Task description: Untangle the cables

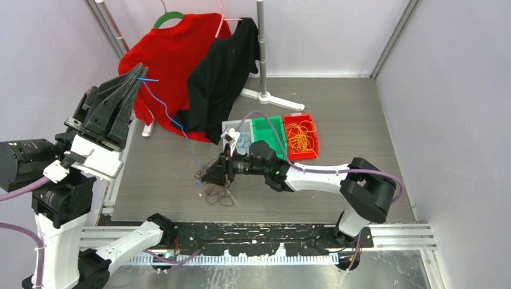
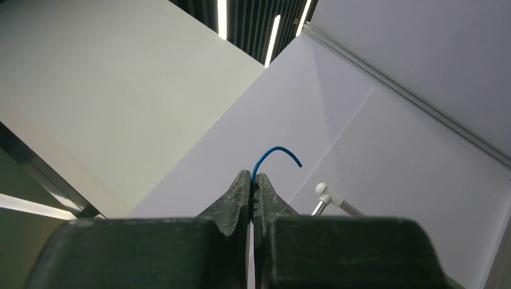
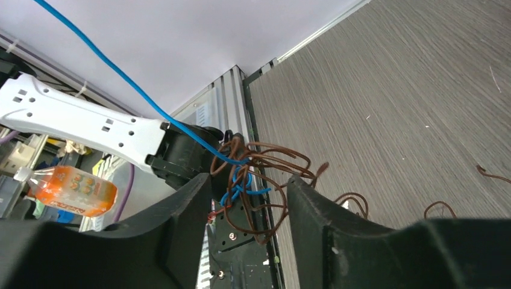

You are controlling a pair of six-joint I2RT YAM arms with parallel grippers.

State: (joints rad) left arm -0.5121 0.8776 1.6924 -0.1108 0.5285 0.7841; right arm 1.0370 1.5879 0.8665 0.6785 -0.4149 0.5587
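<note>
My left gripper [image 1: 142, 74] is raised high at the left, shut on the end of a blue cable [image 1: 170, 117]; in the left wrist view the blue tip [image 2: 278, 150] curls out from the closed gripper [image 2: 253, 176]. The blue cable slants down taut to a knot of blue and brown cables [image 3: 260, 177] that hangs just above the table. My right gripper [image 3: 250, 180] is open around that knot [image 1: 200, 174], with a finger [image 3: 316, 208] on each side of it. More brown cables [image 1: 218, 194] lie on the table below. Yellow-orange cables [image 1: 300, 138] fill a red bin.
Three bins stand mid-table: red [image 1: 314, 135], green [image 1: 267, 132] and a clear one [image 1: 232, 128] holding a blue coil. A garment stand [image 1: 263, 54] at the back carries a red shirt [image 1: 166, 54] and a black shirt [image 1: 226, 66]. Loose brown loops [image 3: 438, 208] lie beside the right gripper.
</note>
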